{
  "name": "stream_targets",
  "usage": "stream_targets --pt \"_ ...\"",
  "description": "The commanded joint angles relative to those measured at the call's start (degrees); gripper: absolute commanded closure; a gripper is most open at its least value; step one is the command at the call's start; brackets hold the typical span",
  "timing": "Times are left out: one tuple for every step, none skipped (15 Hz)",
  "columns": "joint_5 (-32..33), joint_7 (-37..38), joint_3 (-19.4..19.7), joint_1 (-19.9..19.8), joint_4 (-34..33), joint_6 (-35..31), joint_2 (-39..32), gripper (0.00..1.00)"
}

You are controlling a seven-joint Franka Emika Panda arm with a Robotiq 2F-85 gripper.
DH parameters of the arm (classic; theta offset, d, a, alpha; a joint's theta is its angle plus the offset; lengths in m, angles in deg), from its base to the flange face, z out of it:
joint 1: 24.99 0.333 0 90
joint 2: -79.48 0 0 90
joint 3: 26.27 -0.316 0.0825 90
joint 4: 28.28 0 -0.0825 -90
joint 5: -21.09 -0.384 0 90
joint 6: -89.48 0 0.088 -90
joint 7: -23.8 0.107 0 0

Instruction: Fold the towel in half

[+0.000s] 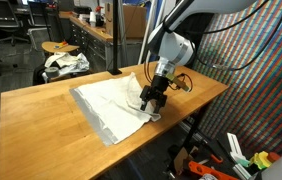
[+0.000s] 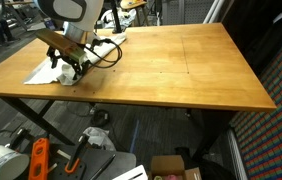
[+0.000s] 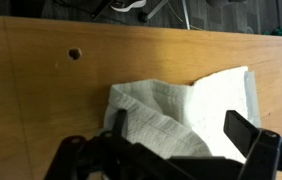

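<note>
A white towel [image 1: 103, 102] lies on the wooden table [image 1: 36, 110], with one corner near the table's edge pulled up into a fold. My gripper [image 1: 152, 100] stands over that corner, low on the cloth. In the wrist view the two fingers of the gripper [image 3: 181, 132] are wide apart, with the bunched fold of the towel [image 3: 171, 100] between them and close to the left finger. In an exterior view the gripper [image 2: 67, 68] covers most of the towel [image 2: 43, 75] at the table's far left end.
The table [image 2: 181, 70] stretches bare away from the towel. A small hole [image 3: 74, 54] is in the tabletop ahead of the fingers. A stool with crumpled cloth [image 1: 66, 62] stands behind the table. Tools and boxes [image 2: 41, 160] lie beside the table.
</note>
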Motion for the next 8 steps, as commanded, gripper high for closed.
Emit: stream_targets --pt "0.4 -0.6 -0.1 -2.3 -2.6 2.2 -1.6 0.0" --pt "-0.3 -0.8 -0.1 -2.7 -2.9 1.8 -1.8 0.0" --pt "-0.5 -0.8 0.0 -3.1 -3.1 1.4 -1.9 0.0" --pt "-0.8 -0.7 0.0 -3.5 -3.6 1.0 -2.1 0.0" --pt "-1.0 -0.5 0.1 -3.8 -4.0 0.6 -2.3 0.0" --pt "-1.1 -0.4 0.1 -4.1 -4.3 0.4 -2.4 0.0" --pt "-0.9 -0.4 0.2 -4.4 -4.6 0.4 -2.6 0.0" --pt "-0.8 -0.4 0.2 -4.7 -4.9 0.6 -2.7 0.0"
